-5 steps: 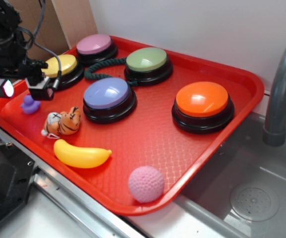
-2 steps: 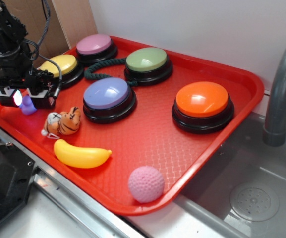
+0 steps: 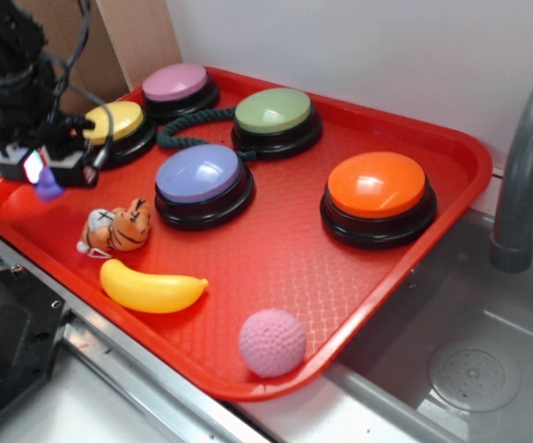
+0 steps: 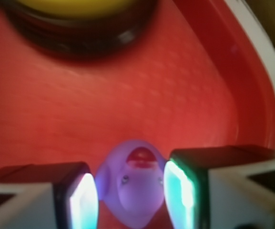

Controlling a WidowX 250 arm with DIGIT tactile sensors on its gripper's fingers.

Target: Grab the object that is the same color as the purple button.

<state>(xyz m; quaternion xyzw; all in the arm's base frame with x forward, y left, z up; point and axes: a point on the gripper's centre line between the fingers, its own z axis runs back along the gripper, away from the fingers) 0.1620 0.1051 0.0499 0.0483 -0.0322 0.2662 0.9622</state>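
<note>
My gripper (image 3: 46, 172) is at the tray's far left and is shut on the tiny purple duck (image 3: 49, 188), which hangs just below the fingers, lifted off the tray. In the wrist view the duck (image 4: 132, 179) sits squeezed between the two lit pads (image 4: 84, 202), its red beak pointing away, and my gripper (image 4: 131, 198) is over red tray floor. The purple button (image 3: 201, 175), with a lavender dome on a black base, stands to the right of the gripper in the tray's middle.
The red tray (image 3: 275, 268) also holds a yellow button (image 3: 114, 122) just behind the gripper, pink (image 3: 175, 83), green (image 3: 273, 111) and orange (image 3: 377, 186) buttons, a tiger toy (image 3: 118, 228), a yellow banana (image 3: 151, 288) and a pink ball (image 3: 272, 342). A sink and faucet (image 3: 525, 175) lie on the right.
The gripper came down over the purple duck, shut on it, and has now risen a little with the duck in it.
</note>
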